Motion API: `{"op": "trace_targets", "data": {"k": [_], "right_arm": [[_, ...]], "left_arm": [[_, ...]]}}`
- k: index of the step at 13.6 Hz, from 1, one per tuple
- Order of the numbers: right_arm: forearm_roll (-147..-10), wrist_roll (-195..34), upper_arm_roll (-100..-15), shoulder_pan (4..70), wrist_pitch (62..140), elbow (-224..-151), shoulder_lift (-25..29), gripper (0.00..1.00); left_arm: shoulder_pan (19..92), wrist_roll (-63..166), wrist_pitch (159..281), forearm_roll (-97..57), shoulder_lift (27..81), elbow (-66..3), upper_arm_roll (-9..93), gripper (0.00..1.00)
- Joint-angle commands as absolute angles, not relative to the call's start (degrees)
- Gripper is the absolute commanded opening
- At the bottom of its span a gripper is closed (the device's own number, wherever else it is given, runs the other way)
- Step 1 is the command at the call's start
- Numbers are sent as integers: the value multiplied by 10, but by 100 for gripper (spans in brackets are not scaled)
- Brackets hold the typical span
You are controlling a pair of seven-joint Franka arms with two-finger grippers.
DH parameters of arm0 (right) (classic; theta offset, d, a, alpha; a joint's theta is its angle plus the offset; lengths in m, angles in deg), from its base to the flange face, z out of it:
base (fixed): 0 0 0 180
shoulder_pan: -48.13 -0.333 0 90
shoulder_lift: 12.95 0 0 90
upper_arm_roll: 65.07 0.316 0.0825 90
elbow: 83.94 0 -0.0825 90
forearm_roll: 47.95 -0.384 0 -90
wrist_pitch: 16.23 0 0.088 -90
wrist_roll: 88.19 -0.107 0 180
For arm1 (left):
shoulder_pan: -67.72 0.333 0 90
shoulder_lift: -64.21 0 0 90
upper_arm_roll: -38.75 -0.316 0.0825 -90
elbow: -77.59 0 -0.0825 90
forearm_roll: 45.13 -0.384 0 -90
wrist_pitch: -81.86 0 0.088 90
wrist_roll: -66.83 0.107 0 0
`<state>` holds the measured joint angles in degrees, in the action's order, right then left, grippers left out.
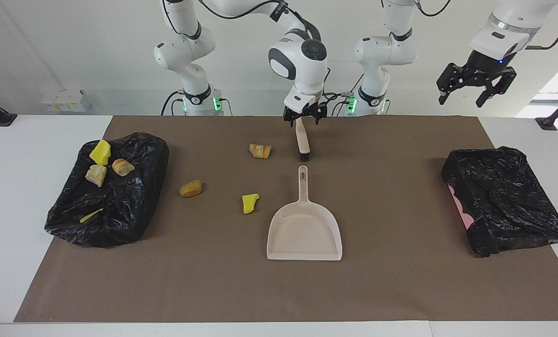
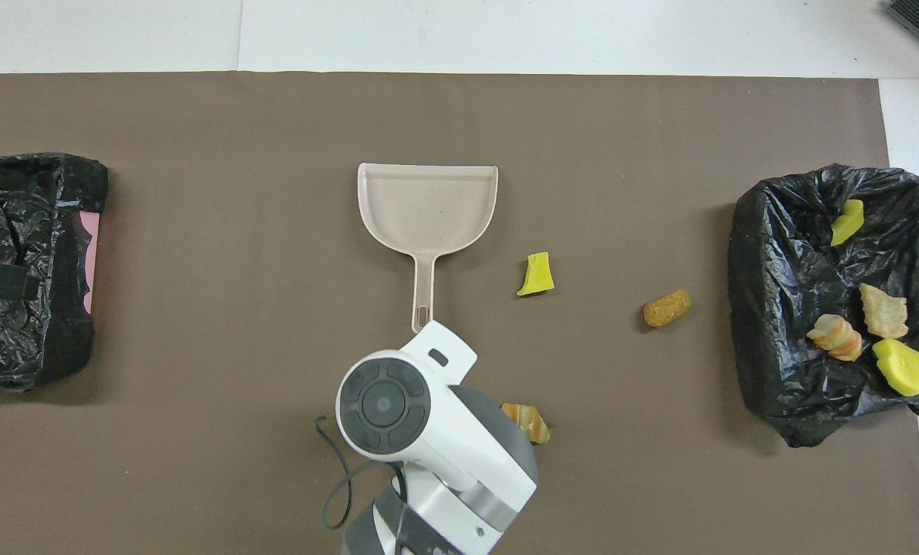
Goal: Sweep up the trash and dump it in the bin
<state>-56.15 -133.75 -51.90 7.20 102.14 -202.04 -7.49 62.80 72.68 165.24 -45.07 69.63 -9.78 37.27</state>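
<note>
Three trash chunks [image 1: 250, 203] on mat [image 1: 400, 281] | one beside brush [image 1: 302, 142] under right tool [image 1: 302, 118] | left tool [image 1: 471, 96] raised | both apart

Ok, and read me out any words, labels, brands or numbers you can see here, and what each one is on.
No text in either view is readable.
white boxes by the wall, toward the right arm's end: yellow marks, too small to read.
dustpan: no print visible.
bin bags: no print visible.
</note>
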Motion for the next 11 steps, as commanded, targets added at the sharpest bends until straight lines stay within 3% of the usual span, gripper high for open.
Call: {"op": "trace_targets", "data": {"k": [1,6,8,9,10,11], "right_arm": [[-588,-1371,-518,41,1079,-2121,-128,96],[-589,-1399,-518,13,1116,-2155,-120,81],[-612,-1390,-519,13,1116,-2155,-119,69],[-624,-1385,-519,15,1117,-2154,-114,51],[-625,-1384,-519,15,1116,-2151,-113,16],[-625,-1386,-519,16,1114,-2146,-109,0]], "left_arm": [[634,736,1651,-448,705,-107,374,100],[634,736,1651,-448,705,-107,374,100],[634,736,1651,-448,705,-107,374,100],[634,736,1651,-448,705,-107,374,100],[634,736,1651,-448,705,-107,374,100],[634,736,1651,-448,705,-107,374,100]]}}
